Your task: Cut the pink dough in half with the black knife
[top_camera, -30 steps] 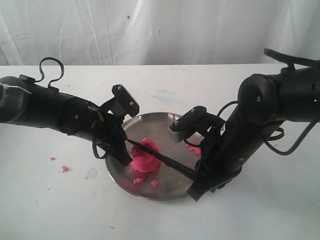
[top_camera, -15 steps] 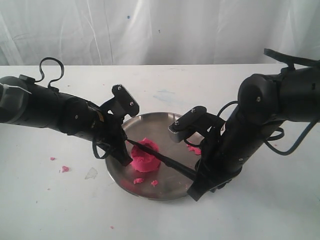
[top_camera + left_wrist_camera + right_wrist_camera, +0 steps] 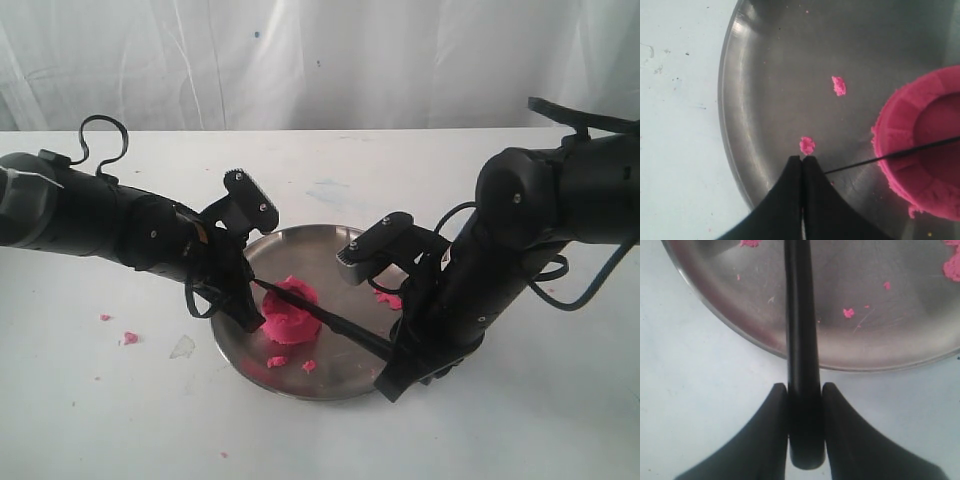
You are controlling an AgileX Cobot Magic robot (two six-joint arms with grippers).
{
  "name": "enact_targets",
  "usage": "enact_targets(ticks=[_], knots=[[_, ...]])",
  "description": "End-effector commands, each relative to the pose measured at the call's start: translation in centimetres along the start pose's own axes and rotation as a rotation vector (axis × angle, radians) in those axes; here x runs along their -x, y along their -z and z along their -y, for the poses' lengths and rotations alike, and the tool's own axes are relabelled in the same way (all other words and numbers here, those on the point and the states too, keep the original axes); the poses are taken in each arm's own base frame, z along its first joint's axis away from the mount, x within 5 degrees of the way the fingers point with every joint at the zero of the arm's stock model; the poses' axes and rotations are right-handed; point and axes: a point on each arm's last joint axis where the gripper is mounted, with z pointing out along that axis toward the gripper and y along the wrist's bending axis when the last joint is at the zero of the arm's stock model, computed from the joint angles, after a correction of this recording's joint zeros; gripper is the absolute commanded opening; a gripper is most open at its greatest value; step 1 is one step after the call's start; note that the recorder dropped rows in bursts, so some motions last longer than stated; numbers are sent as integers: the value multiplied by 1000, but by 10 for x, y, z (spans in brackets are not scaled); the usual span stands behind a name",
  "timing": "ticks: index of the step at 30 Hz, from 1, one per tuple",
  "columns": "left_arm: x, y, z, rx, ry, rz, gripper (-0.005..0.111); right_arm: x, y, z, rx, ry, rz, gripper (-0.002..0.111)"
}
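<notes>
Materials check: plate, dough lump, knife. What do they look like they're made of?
Plate: metal, likely steel; brushed silvery sheen, fine scratches and soft reflections in both wrist views.
Pink dough: soft modelling-type dough; matte, grainy edge, moulded ridges around a dented top, crumbs shed around it.
Black knife: all black, smooth semi-matte handle, possibly plastic or coated; the blade shows edge-on as a thin dark line, material unclear.

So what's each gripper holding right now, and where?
Right gripper clamps the black knife by its handle end. Left gripper is shut with nothing between its fingers.
</notes>
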Motion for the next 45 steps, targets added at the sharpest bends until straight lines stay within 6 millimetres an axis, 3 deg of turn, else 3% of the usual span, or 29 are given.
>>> enact_targets(ticks=[1, 17, 32, 38, 43, 45], knots=[[-6, -2, 4, -28, 18, -42, 0, 0, 0, 0, -6, -8, 12, 0], [-8, -5, 5, -37, -38, -56, 0, 0, 0, 0, -6, -8, 12, 0], [21, 54, -9, 30, 7, 84, 0, 0, 0, 0, -4, -8, 9, 0], [11, 43, -6, -14, 92, 1, 0, 0, 0, 0, -3, -9, 10, 0], [39, 84, -16, -250, 104, -361, 0, 0, 0, 0, 1, -12, 9, 0], [34, 85, -28, -177, 72, -512, 0, 0, 0, 0, 2, -14, 10, 0]])
